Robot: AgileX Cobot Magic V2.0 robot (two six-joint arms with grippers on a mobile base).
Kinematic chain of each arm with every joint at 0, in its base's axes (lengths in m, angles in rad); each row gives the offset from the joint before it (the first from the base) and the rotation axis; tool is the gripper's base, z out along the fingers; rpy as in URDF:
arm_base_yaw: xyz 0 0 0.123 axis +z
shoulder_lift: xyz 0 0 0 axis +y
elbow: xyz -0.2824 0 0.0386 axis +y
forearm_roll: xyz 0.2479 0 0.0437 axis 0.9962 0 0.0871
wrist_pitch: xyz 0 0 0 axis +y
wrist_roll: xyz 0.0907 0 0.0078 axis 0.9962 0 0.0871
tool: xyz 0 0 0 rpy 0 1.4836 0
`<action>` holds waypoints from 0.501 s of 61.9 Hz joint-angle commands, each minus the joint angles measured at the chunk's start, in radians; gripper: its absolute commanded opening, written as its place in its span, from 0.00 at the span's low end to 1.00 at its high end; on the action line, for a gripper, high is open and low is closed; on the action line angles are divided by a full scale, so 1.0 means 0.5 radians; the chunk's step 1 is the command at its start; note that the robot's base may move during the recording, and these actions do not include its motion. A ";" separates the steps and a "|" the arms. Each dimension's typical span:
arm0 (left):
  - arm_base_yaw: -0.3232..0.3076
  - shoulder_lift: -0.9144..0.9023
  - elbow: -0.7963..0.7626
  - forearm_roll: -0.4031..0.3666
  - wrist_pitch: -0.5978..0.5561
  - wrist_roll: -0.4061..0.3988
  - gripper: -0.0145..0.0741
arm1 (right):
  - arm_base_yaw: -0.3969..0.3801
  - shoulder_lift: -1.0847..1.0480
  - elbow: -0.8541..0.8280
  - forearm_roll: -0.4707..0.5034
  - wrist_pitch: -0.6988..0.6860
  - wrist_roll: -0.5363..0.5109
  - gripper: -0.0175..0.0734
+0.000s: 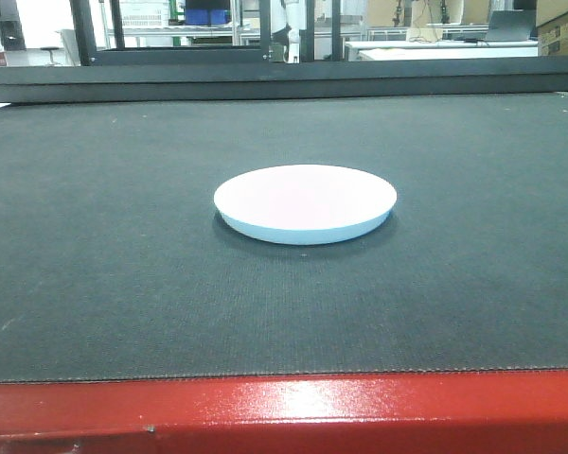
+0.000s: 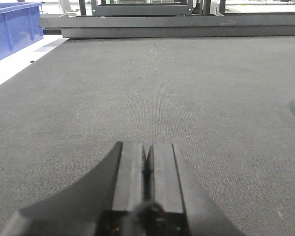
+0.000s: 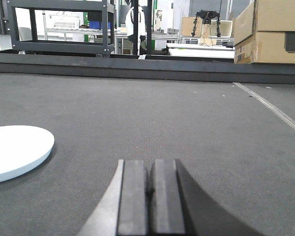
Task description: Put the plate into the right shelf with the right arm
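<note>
Right tool (image 3: 148, 168) closed; plate (image 3: 14, 147) left, boxes (image 3: 270, 29) beyond.

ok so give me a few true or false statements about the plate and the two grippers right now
1. The plate sits flat on the dark mat. True.
2. The right gripper is shut on the plate. False: it is shut on nothing, and the plate lies apart from it on the mat.
3. The left gripper is open. False: it is shut.
4. A blue bin shows in the left wrist view. True.
5. Something lies on the plate. False: it is bare.
</note>
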 commanded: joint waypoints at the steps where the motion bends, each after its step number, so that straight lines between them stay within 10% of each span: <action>1: -0.010 -0.024 0.017 -0.008 -0.151 -0.005 0.11 | -0.012 -0.027 -0.020 -0.012 -0.184 -0.016 0.25; 31: -0.010 -0.024 0.017 -0.008 -0.151 -0.005 0.11 | -0.012 -0.027 -0.020 -0.012 -0.184 -0.016 0.25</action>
